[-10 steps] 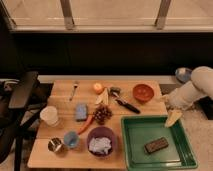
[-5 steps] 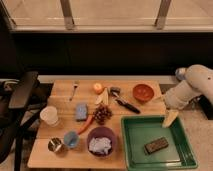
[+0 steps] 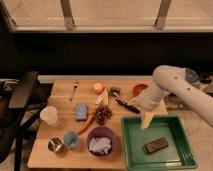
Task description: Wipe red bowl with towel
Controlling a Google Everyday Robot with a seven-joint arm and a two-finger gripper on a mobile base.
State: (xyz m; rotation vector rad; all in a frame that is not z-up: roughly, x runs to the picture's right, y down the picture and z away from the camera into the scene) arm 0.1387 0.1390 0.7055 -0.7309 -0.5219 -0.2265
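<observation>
Tool [image 3: 147, 120]: observed hanging from the arm over the far left corner of the green tray [image 3: 132, 148]; it is open.
Red bowl [image 3: 138, 89]: located at the far right of the counter [image 3: 60, 95], partly hidden by the arm.
Towel [image 3: 99, 145]: found crumpled inside the purple bowl [image 3: 89, 136], well apart from the red bowl.

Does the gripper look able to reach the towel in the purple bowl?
Probably yes: the gripper hangs over the green tray; the towel lies uncovered in the purple bowl beside it.
</observation>
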